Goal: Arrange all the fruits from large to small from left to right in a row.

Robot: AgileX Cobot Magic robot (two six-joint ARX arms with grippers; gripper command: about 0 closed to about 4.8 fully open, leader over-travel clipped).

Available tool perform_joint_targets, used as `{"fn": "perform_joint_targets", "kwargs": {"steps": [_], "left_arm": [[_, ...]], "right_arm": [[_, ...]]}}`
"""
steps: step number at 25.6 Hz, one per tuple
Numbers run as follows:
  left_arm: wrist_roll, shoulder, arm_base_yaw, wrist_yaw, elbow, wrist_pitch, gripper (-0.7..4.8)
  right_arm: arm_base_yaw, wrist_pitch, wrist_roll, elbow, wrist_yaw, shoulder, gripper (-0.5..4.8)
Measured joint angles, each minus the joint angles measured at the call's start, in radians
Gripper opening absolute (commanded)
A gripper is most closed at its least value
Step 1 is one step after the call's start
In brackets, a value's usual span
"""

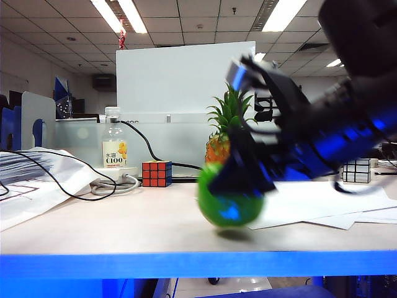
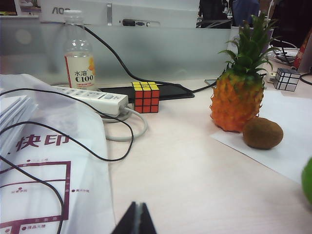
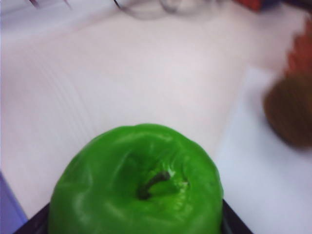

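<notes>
Right pincer [image 1: 239, 198] clamps green apple [image 3: 136, 187] just above surface [image 1: 124, 230], presumably for slotting between pineapple [image 2: 238, 97] and kiwi [image 2: 263, 132]. Left pincer [image 2: 135, 222] clenched, empty, well aside.

Three toy fruits, one lifted off the surface

The glossy green apple [image 1: 229, 205], stem up, sits between the dark fingers of the right end effector [image 1: 239, 186], just above the surface near its front edge. The orange-yellow pineapple [image 2: 236, 100] with a green spiky crown stands upright farther back on white paper; the fuzzy brown oval kiwi [image 2: 263, 132] lies on its side just beside its base.
</notes>
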Motion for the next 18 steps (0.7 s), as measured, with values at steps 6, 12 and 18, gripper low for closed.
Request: {"fn": "perform_joint_targets", "kwargs": {"steps": [6,12,18], "left_arm": [[0.0,0.0,0.0,0.0,0.0,0.0,-0.05],[0.0,0.0,0.0,0.0,0.0,0.0,-0.05],[0.0,0.0,0.0,0.0,0.0,0.0,-0.05]], "right_arm": [[0.006,0.015,-0.014,-0.047,0.06,-0.008,-0.06],[0.006,0.02,-0.014,-0.05,0.061,-0.008,0.17],[0.006,0.023,-0.014,-0.05,0.061,-0.008,3.88]]}}
